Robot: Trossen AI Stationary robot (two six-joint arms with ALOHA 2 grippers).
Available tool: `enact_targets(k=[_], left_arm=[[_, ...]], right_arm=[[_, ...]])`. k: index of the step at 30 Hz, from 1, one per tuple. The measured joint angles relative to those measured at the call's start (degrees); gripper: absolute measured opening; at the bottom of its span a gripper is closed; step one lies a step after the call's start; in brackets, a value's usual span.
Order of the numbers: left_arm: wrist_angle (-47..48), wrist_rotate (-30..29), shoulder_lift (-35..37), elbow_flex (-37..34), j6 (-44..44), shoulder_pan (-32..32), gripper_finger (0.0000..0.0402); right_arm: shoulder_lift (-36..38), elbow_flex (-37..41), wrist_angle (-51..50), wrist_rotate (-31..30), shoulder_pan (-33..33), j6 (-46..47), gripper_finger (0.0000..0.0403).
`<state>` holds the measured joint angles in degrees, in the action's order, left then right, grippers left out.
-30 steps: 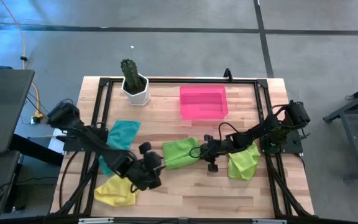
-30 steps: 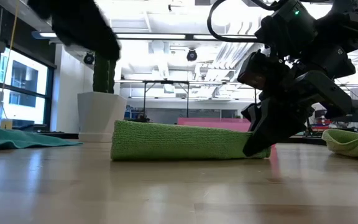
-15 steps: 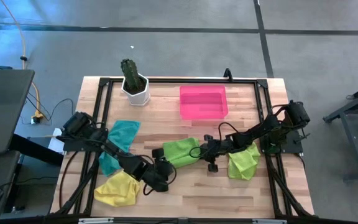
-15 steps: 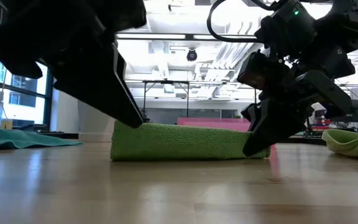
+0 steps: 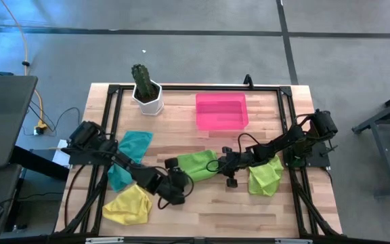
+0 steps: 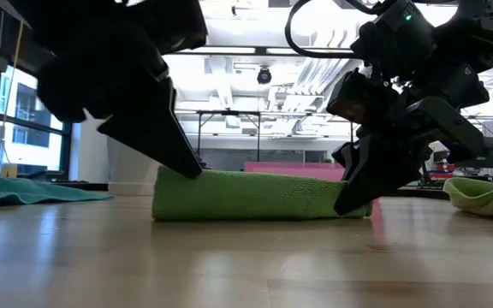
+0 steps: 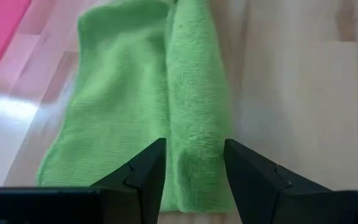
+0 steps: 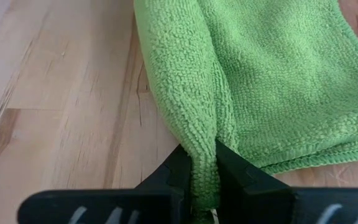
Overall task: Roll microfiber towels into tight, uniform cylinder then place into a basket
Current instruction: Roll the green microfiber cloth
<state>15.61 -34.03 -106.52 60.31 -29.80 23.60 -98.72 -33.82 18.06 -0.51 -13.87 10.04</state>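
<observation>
Left gripper (image 7: 193,163) now brought to left end of green towel (image 5: 196,165) at counter (image 5: 269,207) centre, fingers parted astride rolled edge. Right gripper (image 8: 199,174) kept clenched on opposite end. Rolling prepared; basket (image 5: 221,112) unfilled.

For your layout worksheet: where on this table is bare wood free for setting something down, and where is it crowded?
Free: the wood between the white hexagonal cactus pot and the pink translucent plastic basket, and the front edge right of the yellow towel. Crowded: the middle strip, where both hands meet the lime green towel.

green towel (image 6: 255,194) ends hidden behind both hands, low view
</observation>
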Motion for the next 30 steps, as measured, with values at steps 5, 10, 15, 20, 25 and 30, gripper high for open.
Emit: enact_targets(k=[5, 10, 15, 20, 25, 30], left_arm=[[2.3, 1.3, 0.0, 0.0, 0.0, -2.0, 0.0150], [5.2, -0.3, 0.0, 0.0, -0.6, -3.3, 0.0150], [5.4, 2.5, 0.0, -0.5, -0.6, -4.1, 0.0149], [1.3, 5.2, 0.0, -4.1, -4.1, -4.9, 0.0149], [-1.8, 5.1, 0.1, -5.9, -6.2, -4.7, 0.0149], [-2.0, 6.4, 0.1, -6.0, -7.0, -4.7, 0.0149]], right_arm=[[0.0, 0.0, 0.0, 0.0, 0.0, 0.0, 0.0030], [0.0, 0.0, 0.1, -0.1, 0.0, 0.0, 0.0030], [0.0, 0.0, 0.1, -0.1, 0.0, -0.6, 0.0030], [0.0, 0.0, 0.3, -0.1, 0.0, -1.5, 0.0030], [0.0, -0.1, 0.3, -0.5, -0.1, -6.7, 0.0037], [1.3, -1.2, -1.7, -5.5, -1.1, -15.0, 0.0084]])
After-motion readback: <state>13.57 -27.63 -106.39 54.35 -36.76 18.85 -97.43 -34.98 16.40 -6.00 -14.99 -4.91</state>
